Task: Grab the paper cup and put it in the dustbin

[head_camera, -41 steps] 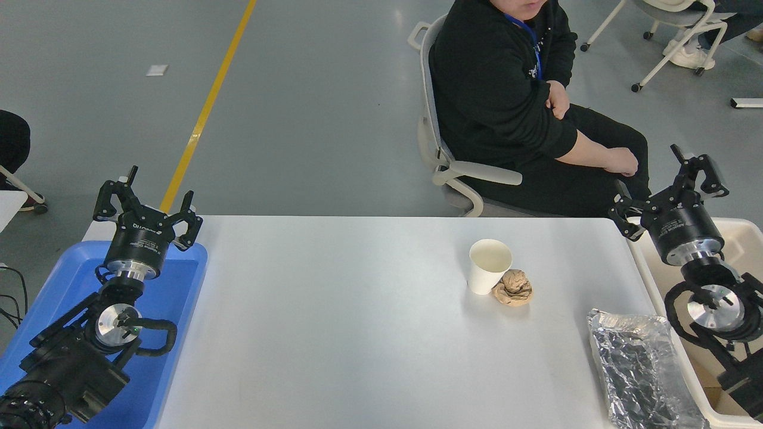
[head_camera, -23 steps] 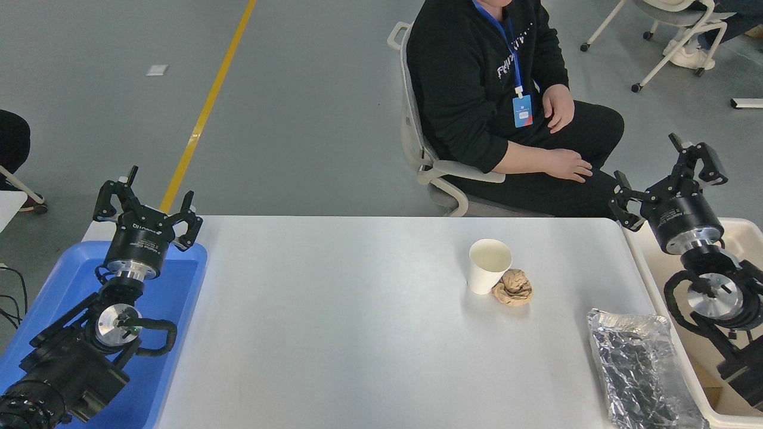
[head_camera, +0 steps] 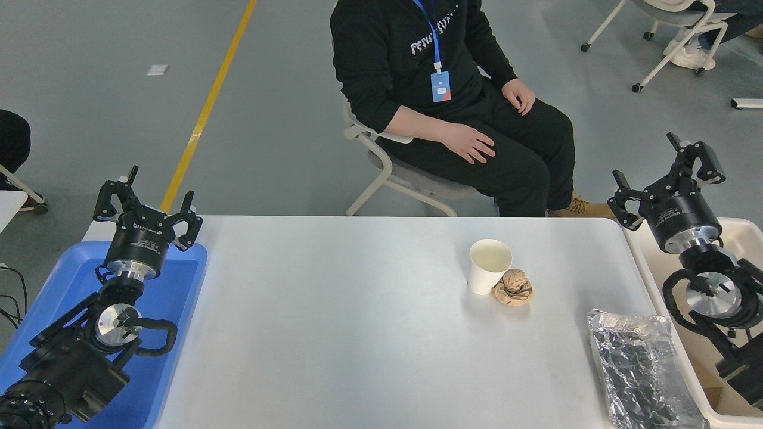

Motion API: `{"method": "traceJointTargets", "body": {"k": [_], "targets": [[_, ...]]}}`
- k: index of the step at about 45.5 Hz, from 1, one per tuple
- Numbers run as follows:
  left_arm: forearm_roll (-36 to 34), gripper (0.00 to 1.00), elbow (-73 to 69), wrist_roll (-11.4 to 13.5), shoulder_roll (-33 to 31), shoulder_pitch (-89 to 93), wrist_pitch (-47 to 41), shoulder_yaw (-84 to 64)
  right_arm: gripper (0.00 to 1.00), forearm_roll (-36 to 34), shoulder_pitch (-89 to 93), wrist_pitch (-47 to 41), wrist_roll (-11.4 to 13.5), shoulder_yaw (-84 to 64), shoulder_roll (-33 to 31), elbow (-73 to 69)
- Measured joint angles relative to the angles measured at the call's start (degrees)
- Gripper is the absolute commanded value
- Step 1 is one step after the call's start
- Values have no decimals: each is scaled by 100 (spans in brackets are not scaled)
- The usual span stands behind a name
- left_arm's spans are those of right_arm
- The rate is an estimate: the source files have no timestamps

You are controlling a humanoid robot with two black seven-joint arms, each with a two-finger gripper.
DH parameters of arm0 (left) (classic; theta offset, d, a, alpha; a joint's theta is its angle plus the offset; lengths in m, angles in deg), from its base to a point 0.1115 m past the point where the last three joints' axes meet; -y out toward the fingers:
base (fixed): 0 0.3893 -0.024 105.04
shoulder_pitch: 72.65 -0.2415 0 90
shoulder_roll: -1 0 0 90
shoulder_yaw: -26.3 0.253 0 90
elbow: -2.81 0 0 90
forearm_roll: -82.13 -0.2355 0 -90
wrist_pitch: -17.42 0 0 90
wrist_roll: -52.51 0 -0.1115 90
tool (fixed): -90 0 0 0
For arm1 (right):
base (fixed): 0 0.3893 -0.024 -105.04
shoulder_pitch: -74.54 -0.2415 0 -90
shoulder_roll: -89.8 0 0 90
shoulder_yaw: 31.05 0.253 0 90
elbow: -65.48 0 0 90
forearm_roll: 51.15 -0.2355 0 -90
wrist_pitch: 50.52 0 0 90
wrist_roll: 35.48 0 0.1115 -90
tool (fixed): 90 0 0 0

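Nearest, the foil tray [head_camera: 641,369] lies at the table [head_camera: 357,333] edge beside the dustbin [head_camera: 742,229]. Farther, the paper cup [head_camera: 489,266] stands upright, touching a brown wad [head_camera: 513,288]. Left claw [head_camera: 145,201] parked, fingers apart; right claw [head_camera: 667,173] spread, empty, above the dustbin

This looks like a robot test room in a big work hall, not a home. The floor [head_camera: 286,137] is smooth and gray, with a long yellow line [head_camera: 205,107] painted on it. A plain white table [head_camera: 357,333] stands in the open. A person [head_camera: 441,89] with a blue badge on a cord sits on a rolling office chair [head_camera: 393,179] behind it. More chairs on wheels [head_camera: 667,36] stand far back. Two black robot arms reach in from the sides.
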Motion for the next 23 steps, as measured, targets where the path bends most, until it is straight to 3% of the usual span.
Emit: {"method": "traceJointTargets", "body": {"k": [23], "targets": [[0, 99, 0, 0, 0, 0, 0, 0, 100, -15, -226, -3, 13, -284, -31, 28]]}}
